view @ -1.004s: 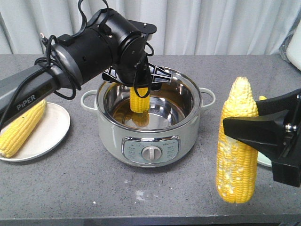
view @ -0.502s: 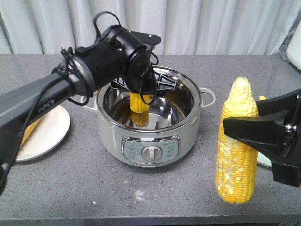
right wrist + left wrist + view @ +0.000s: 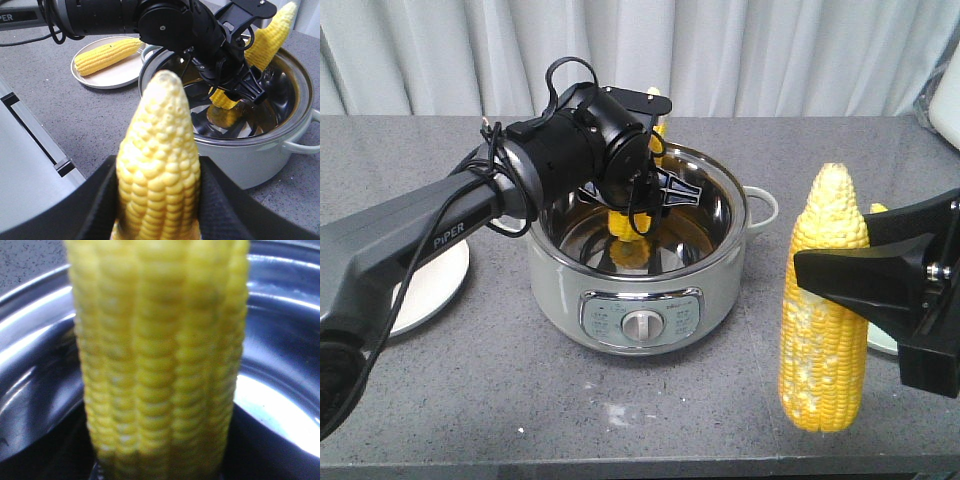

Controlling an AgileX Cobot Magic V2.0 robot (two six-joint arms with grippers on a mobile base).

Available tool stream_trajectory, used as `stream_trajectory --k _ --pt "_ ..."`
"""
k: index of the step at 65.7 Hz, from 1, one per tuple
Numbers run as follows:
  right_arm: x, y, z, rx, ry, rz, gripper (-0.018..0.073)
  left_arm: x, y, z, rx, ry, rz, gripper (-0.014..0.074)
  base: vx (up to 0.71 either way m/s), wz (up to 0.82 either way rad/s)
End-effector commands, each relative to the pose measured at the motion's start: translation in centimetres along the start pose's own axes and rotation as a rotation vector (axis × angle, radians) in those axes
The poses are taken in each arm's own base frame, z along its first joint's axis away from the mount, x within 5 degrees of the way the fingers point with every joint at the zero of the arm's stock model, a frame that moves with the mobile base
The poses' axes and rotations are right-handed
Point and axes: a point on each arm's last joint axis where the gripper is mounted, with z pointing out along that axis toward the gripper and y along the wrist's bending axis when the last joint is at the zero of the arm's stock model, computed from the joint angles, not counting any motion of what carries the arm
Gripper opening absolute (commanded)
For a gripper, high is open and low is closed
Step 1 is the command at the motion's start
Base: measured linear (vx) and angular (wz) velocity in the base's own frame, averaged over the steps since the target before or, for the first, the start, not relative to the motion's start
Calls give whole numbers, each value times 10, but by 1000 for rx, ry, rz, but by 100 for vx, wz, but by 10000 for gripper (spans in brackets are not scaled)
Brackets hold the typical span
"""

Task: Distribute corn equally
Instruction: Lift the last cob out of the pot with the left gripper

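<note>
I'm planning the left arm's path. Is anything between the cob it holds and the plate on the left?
Yes, the wall of the pot. The cob hangs with its lower end inside, below the rim, so it must rise first. Past the rim, nothing visible lies on the table before the plate, which already holds another cob.

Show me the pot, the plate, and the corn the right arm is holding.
Pot (image 3: pixel 560 300): front view, left front wall.
Plate (image 3: pixel 120 75): right wrist view, bare near side.
Corn held by right arm (image 3: pixel 820 370): front view, lower half of the cob.
</note>
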Motion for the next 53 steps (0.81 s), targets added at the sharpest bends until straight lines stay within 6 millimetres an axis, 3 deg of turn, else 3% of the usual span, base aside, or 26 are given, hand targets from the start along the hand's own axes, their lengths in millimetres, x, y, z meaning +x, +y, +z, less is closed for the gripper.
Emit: stream_trajectory --k 1,10,25,37,53 --pt "-12 2 -7 19 -83 -4 228 -23 4 -38 38 -137 -19 348 0 0" --pt "-12 2 -7 19 -83 -4 228 -21 5 -39 26 -118 -17 292 0 0" --pt "-12 2 -7 19 -83 -4 228 -21 9 -49 6 -93 28 287 0 0" --pt "-12 2 -7 19 -83 -4 228 -25 14 -73 15 -109 68 287 0 0" --pt "-12 2 -7 19 -83 -4 228 -30 23 -121 74 -144 165 287 0 0"
